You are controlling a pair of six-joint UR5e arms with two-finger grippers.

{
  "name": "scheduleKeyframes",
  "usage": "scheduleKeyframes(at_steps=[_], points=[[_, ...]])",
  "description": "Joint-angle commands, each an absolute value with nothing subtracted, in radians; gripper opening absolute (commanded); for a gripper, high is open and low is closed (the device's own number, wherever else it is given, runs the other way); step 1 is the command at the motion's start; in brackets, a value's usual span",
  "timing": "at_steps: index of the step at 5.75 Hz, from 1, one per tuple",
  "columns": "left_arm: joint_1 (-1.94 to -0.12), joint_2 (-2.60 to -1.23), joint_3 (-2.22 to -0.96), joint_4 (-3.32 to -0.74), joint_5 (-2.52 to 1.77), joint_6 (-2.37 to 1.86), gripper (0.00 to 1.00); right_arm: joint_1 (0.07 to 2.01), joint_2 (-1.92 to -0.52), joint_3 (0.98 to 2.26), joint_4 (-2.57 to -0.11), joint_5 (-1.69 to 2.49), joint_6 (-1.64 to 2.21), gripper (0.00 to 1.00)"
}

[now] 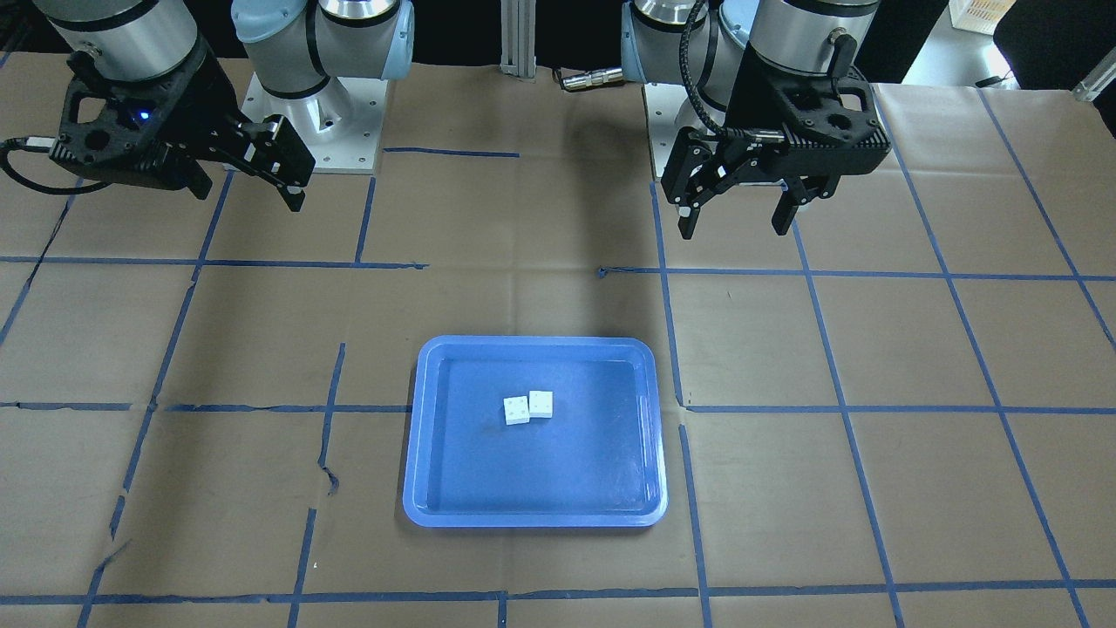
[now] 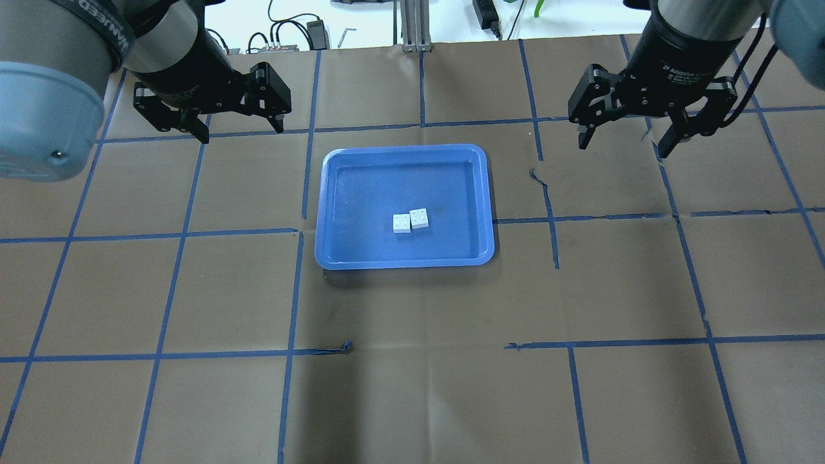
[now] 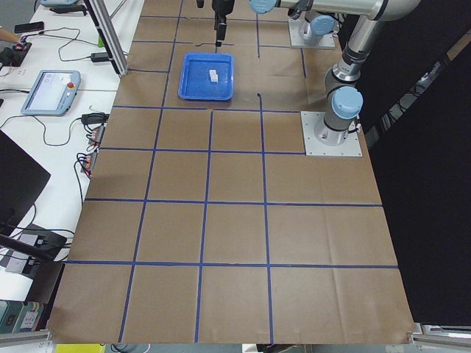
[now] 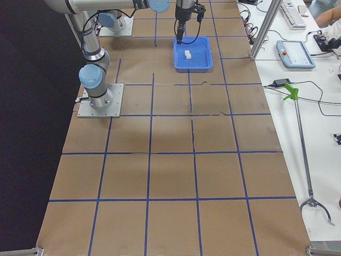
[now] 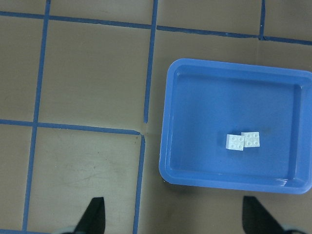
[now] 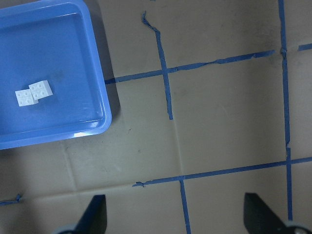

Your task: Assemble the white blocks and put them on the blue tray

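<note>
Nearest, on the operators' side, the table (image 1: 872, 488) shows brown paper crossed with blue tape lines. Farther in, the blue tray (image 1: 558, 475) lies flat on it, roughly midway between the two pairs of fingers and well apart from both. The white blocks (image 1: 517, 410) sit on the tray's floor near its middle, studs up, touching each other side by side and slightly offset; whether they are joined cannot be told. Beyond the tray, the left fingers (image 1: 689, 214) hang above the table, spread wide and holding nothing; seen from their wrist, the tray lies ahead and to the right. The right fingers (image 1: 288, 170), likewise wide apart and empty, hang on the other side, with the tray ahead and to their left. Behind both stand the arm bases (image 1: 336, 131).
</note>
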State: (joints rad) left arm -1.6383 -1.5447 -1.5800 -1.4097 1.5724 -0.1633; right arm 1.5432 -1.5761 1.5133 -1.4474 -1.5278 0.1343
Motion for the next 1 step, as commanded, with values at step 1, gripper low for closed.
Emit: scheduleKeyframes(at_steps=[1], points=[[-1.638,-1.545,-1.58,-1.41,1.572,-0.163,0.99,1.543,-1.574,1.516,-1.448,-1.528,0.129,1.0]])
